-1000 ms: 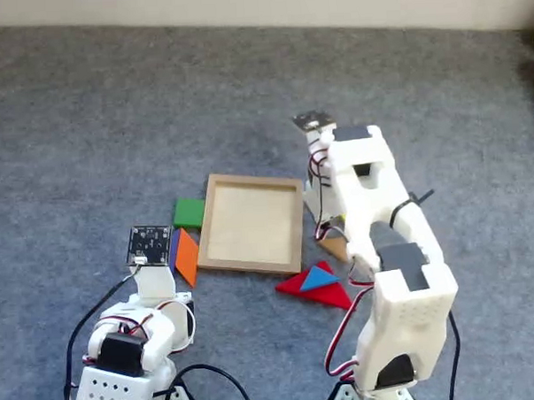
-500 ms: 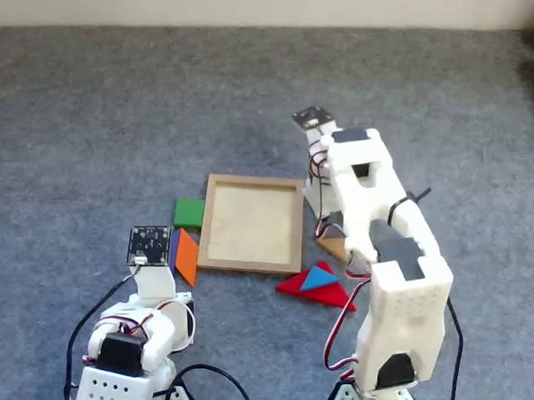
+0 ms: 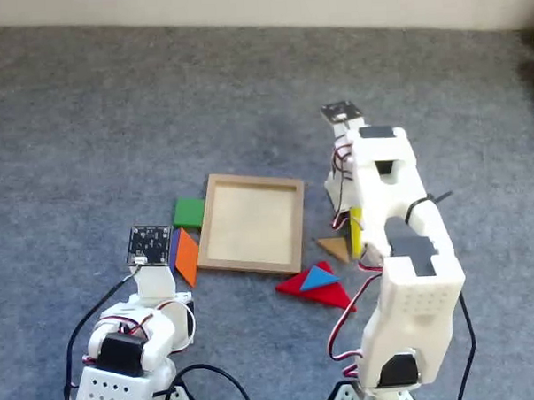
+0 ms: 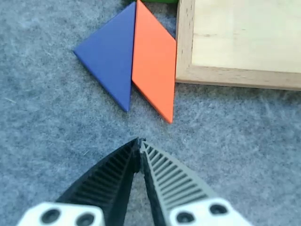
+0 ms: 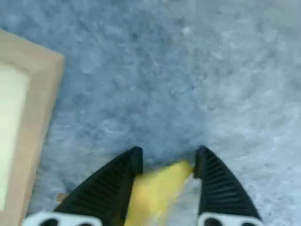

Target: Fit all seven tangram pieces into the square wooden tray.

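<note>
right arm's fingers (image 5: 123,176) grip a yellow piece (image 5: 157,193) near the wooden tray (image 3: 251,264); left arm's fingers (image 4: 127,165) are closed, near the orange piece (image 4: 154,61) and blue piece (image 4: 110,54).

No legible txt, labels, nos. or signs on the wooden tray (image 3: 248,266) or elsewhere.

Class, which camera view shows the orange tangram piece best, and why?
The left wrist view: the orange piece lies flat, close and nearly whole, between the blue triangle and the rim of the wooden tray. The high view shows the piece from farther off, beside the tray.
</note>
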Tool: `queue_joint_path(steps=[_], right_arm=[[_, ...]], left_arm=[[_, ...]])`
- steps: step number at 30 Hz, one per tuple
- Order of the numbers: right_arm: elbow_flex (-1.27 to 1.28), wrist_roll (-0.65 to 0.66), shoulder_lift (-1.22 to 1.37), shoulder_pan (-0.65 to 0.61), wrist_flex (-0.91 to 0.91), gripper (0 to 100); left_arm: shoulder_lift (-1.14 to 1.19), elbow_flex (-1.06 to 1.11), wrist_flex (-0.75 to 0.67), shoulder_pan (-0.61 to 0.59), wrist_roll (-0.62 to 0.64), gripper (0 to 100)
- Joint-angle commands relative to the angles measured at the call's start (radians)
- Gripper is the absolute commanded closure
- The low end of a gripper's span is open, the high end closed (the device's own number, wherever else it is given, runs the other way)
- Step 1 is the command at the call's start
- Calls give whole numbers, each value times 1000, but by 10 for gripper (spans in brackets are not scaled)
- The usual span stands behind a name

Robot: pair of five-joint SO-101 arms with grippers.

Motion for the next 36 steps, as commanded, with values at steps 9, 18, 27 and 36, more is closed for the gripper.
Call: queue_joint_path(steps=[9,18,27,36], right_arm=[[-2,8,-21,38,-1,977],[2,8,-148,30,54,993],[2,3,-216,19,59,993],[2,-133,-228,27,180,837]], left_arm=[[-42,21,5,-8,-2,993],[-42,21,5,-8,-2,993],[-42,21,5,-8,-2,993],[-42,21,5,-8,-2,993]])
